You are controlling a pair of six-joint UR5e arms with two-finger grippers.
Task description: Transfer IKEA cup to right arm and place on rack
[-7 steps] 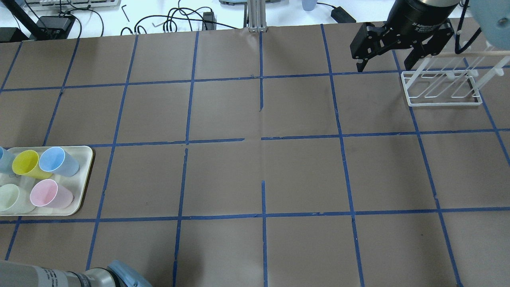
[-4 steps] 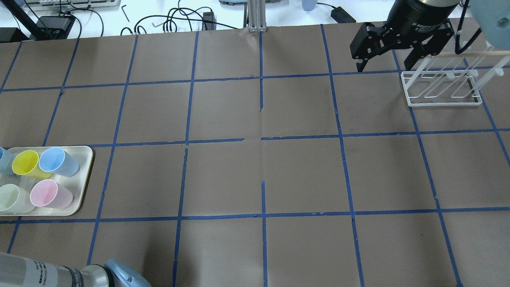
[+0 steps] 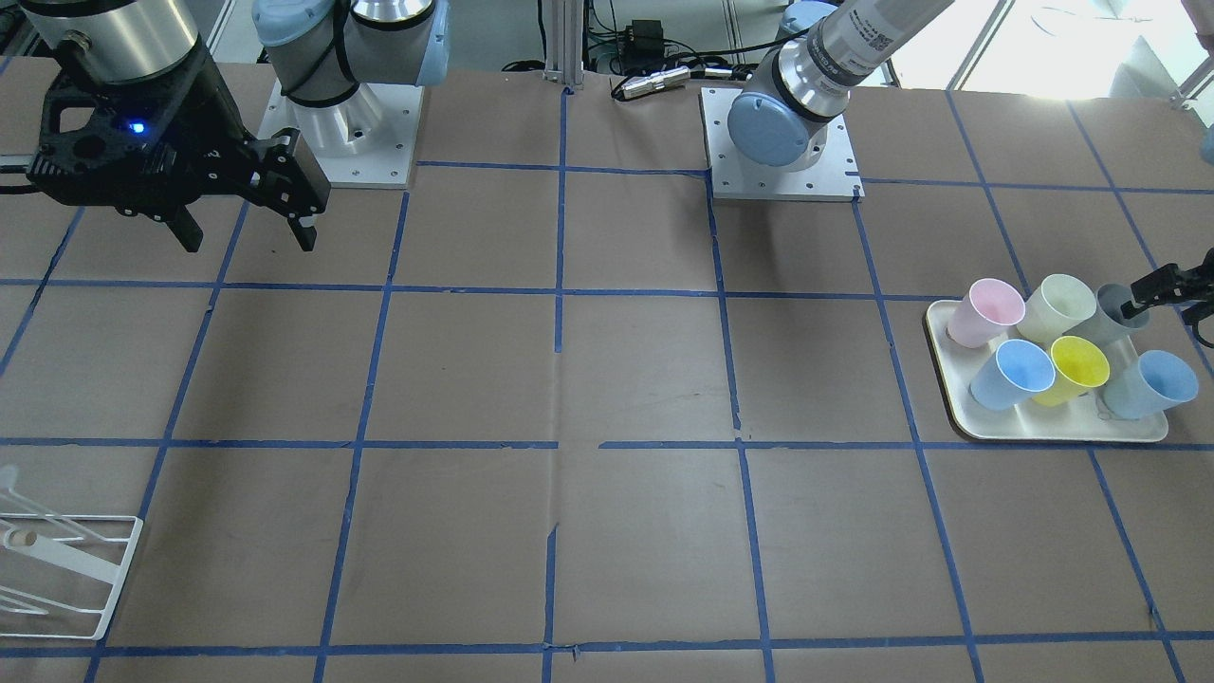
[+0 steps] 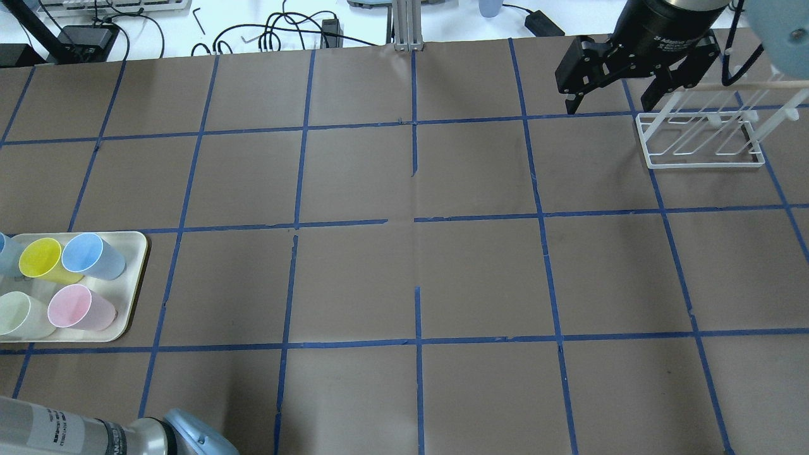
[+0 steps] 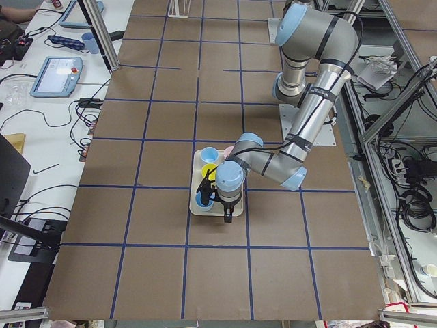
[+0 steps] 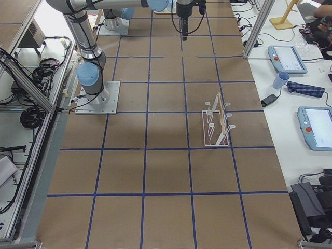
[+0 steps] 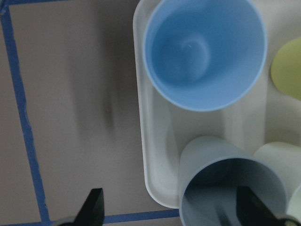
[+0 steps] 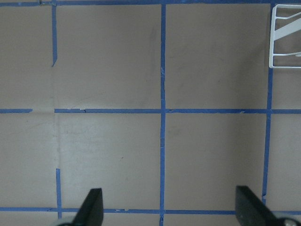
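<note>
The grey IKEA cup [image 3: 1115, 321] lies tilted at the back right of the cream tray [image 3: 1043, 432], among other cups. In the left wrist view the cup [image 7: 211, 160] shows its dark inside. My left gripper [image 7: 171, 209] is open just above it: one finger [image 7: 249, 207] is over the cup's mouth, the other is over the table beside the tray. A black finger [image 3: 1162, 283] of it shows at the front view's edge. My right gripper [image 4: 610, 104] is open and empty, high beside the white wire rack [image 4: 701, 142]. The cup is outside the overhead view.
On the tray [image 4: 136, 284] also lie a light blue cup [image 7: 204, 52], a yellow cup [image 4: 41, 259], a pink cup [image 4: 72, 306] and a cream-green cup [image 4: 16, 314]. The rack [image 6: 218, 127] stands near the table's operator-side edge. Cables lie beyond the table's far edge.
My left arm's elbow at the overhead view's bottom left has shifted slightly left and up. The right arm, the rack and the cups have not moved.
</note>
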